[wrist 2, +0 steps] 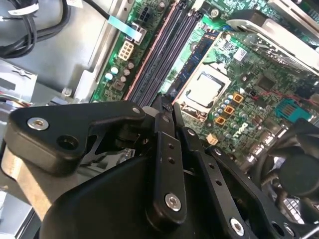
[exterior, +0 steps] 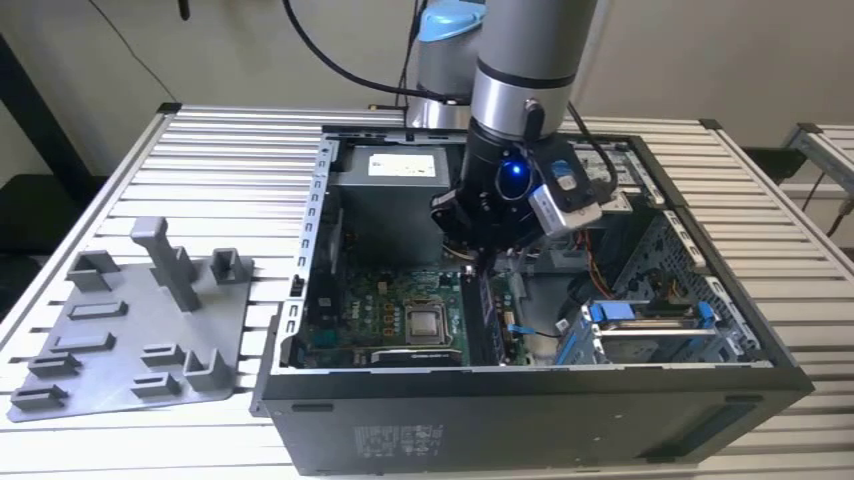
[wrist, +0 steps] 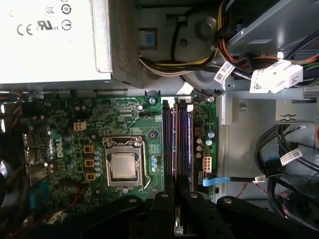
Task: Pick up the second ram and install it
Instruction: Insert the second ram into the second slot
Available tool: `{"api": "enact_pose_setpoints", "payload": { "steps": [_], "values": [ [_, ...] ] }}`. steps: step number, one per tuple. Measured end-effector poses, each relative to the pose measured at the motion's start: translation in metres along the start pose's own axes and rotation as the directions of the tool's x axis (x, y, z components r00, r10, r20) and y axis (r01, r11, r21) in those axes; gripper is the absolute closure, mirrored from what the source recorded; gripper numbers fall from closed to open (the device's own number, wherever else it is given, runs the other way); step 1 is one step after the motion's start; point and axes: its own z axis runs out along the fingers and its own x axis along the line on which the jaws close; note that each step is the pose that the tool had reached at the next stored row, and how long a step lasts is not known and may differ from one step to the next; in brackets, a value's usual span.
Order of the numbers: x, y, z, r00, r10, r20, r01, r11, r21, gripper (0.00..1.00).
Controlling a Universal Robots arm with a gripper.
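The fingers (wrist: 162,214) stand narrow, closed on a thin strip seen edge-on between them. It looks to be the ram (wrist: 177,221), held upright, likely so its contact edge can meet a socket. Just beyond the fingertips the long slots (wrist: 175,144) run in line with that strip, on the green board (wrist: 75,149). Around the fingers is the open case (exterior: 310,230), lying flat for reach from above. Well away from them, 1 grey tray (exterior: 120,330) lies on the worktop (exterior: 227,150).
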Motion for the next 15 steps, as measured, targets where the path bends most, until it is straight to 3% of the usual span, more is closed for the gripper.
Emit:
{"api": "enact_pose_setpoints", "payload": {
  "steps": [12,15],
  "values": [
    [0.0008,0.0013,0.021,1.0,0.0,-0.0028,0.0,1.0,0.0,0.86],
    [0.001,0.0015,0.0253,1.0,0.0,-0.0084,0.0,1.0,0.0004,0.86]
  ]
}}
